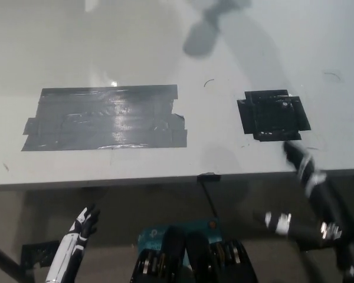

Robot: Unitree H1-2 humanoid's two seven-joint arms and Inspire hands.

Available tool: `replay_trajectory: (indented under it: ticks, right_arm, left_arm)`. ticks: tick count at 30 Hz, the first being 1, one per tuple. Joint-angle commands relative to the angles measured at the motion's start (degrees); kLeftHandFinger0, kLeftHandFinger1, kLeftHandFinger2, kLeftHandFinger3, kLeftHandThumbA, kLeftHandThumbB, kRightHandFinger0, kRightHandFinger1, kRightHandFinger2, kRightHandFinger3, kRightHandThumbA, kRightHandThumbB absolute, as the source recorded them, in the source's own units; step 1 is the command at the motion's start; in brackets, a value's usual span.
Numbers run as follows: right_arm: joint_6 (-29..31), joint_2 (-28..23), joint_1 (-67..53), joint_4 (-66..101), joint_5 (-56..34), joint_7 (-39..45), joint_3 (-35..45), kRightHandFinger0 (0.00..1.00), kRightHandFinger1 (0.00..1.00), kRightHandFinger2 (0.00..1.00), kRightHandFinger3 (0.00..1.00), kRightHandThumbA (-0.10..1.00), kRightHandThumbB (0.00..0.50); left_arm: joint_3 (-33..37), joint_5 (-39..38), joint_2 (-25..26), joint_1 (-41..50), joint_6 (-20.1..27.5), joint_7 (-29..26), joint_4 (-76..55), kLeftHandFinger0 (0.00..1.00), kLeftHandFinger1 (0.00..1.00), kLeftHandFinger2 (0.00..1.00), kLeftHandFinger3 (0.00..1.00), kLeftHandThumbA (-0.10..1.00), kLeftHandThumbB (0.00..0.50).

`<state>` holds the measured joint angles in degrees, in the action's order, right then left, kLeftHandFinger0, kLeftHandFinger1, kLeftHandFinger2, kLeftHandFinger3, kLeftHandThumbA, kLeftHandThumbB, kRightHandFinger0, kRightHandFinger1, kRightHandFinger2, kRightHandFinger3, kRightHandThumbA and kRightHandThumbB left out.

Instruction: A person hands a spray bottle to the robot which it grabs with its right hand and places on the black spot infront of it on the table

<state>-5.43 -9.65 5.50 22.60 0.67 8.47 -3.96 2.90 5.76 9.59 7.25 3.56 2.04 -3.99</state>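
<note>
At the lower left of the head view, below the near edge of the tabletop [165,59], the white left hand [84,223] is seen resting, clear of the surface and touching nothing; whether its fingers are apart or closed cannot be told from this angle. On the left half of the pale grey tabletop a large rectangular patch of grey tape [106,118] is laid flat, its strips overlapping, its edges ragged and its surface glossy under the light. To the right of it, well apart, a smaller square black spot [274,115] made of black tape is fixed to the surface, and nothing is standing on it. A short black mark [209,175] is noted at the near edge of the tabletop, between the two patches. A blurred shadow [203,32] is cast on the tabletop at the upper middle of the view. At the lower right the black right hand [304,171] is extended upward from below the tabletop edge, its tip lying just below the near corner of the black spot; the hand is blurred, and whether its fingers are spread, closed or gripping anything cannot be told. The spray bottle is not seen anywhere in the view, neither on the tabletop nor in either hand.
</note>
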Motion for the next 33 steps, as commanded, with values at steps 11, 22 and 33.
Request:
replay_trajectory:
  ticks: [11,22,33]
  right_arm:
    - [-11.5,3.1,29.9,-22.6,-0.7,-2.5,3.3,1.00,1.00,1.00,1.00,1.00,0.388]
    - [-9.8,5.6,43.4,-45.3,-1.2,-3.4,3.9,1.00,1.00,1.00,1.00,1.00,0.358]
    - [-6.9,7.8,48.4,-54.4,-2.5,-4.2,6.4,1.00,1.00,1.00,1.00,1.00,0.381]
  left_arm:
    - [0.0,0.0,-0.5,1.8,1.5,0.5,-2.3,1.00,1.00,1.00,1.00,1.00,0.070]
    - [-0.1,0.0,-0.5,2.3,2.3,0.6,-2.5,1.00,1.00,1.00,1.00,1.00,0.067]
    - [-0.2,0.7,-0.6,1.8,2.9,0.4,-2.6,1.00,1.00,1.00,1.00,1.00,0.082]
